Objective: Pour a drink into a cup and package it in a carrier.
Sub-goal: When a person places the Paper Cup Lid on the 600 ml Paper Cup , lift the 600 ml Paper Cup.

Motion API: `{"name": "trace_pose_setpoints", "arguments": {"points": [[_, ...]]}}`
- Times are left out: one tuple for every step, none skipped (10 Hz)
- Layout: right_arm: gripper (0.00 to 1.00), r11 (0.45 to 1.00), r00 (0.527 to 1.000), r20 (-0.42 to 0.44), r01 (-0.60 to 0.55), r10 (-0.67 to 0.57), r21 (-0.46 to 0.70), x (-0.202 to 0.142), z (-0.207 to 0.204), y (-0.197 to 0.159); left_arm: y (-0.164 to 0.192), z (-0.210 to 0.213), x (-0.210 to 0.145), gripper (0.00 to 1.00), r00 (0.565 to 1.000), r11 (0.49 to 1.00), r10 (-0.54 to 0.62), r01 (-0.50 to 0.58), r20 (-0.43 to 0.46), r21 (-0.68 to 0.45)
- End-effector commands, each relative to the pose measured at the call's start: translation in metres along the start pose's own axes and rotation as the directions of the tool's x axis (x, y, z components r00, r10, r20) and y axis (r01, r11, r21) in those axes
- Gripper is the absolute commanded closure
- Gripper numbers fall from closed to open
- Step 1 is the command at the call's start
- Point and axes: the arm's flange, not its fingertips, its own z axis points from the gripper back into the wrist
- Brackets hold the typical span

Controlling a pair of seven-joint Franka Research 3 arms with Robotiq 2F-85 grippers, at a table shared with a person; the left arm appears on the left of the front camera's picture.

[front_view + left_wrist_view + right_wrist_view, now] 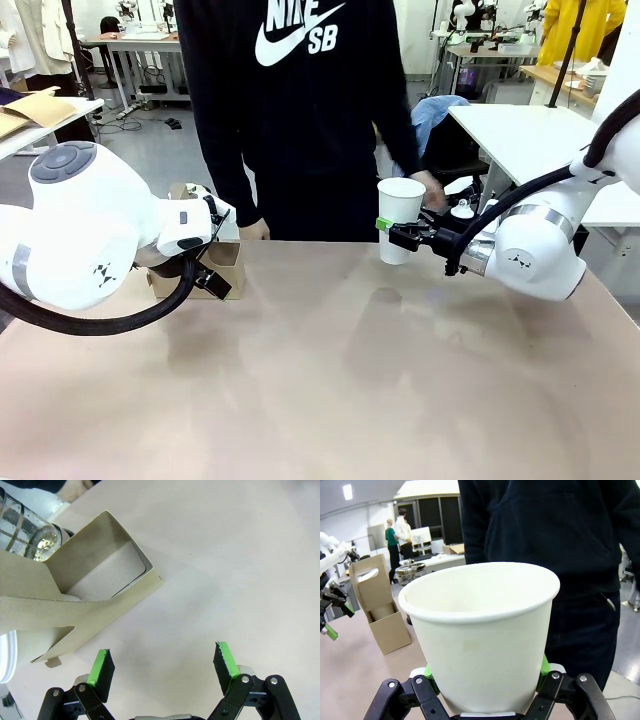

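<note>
Tall white paper cup (400, 215) is sitting upright and open-topped, clamped between the right gripper (392, 232) fingers near the far edge of the beige worktop (350, 400), right in front of a person in black hoodie (290, 120). Person's hand (432, 190) is hanging just behind the cup. Brown cardboard drink carrier (228, 258) is resting at the worktop's far left. The left gripper (162, 662) fingers are spreading wide beside it, gripping nothing. Clear glass carafe (25, 530) is showing just past the carrier.

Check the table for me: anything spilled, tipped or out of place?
Nothing stands out. The cup sits upright in the right pincer, the carrier stands upright at the far left, and the tabletop shows no spill.
</note>
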Motion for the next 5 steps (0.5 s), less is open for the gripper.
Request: {"name": "trace_pose_setpoints", "arguments": {"points": [[0.19,1.000,1.000,0.018,0.006,-0.006,-0.013,0.0050,-0.0023,0.0032,0.0007,0.0008,-0.0001,0.00,1.000,1.000,0.002,-0.002,0.002,-0.001],[0.19,1.000,1.000,0.018,0.006,-0.006,-0.013,0.0050,-0.0023,0.0032,0.0007,0.0008,-0.0001,0.00,1.000,1.000,0.002,-0.002,0.002,-0.001],[0.19,1.000,1.000,0.018,0.006,-0.006,-0.013,0.0050,-0.0023,0.0032,0.0007,0.0008,-0.0001,0.00,1.000,1.000,0.002,-0.002,0.002,-0.001],[0.19,1.000,1.000,0.018,0.006,-0.006,-0.013,0.0050,-0.0023,0.0032,0.0007,0.0008,-0.0001,0.00,1.000,1.000,0.002,-0.002,0.002,-0.001],[0.19,1.000,1.000,0.018,0.006,-0.006,-0.013,0.0050,-0.0023,0.0032,0.0007,0.0008,-0.0001,0.00,1.000,1.000,0.002,-0.002,0.002,-0.001]]}}
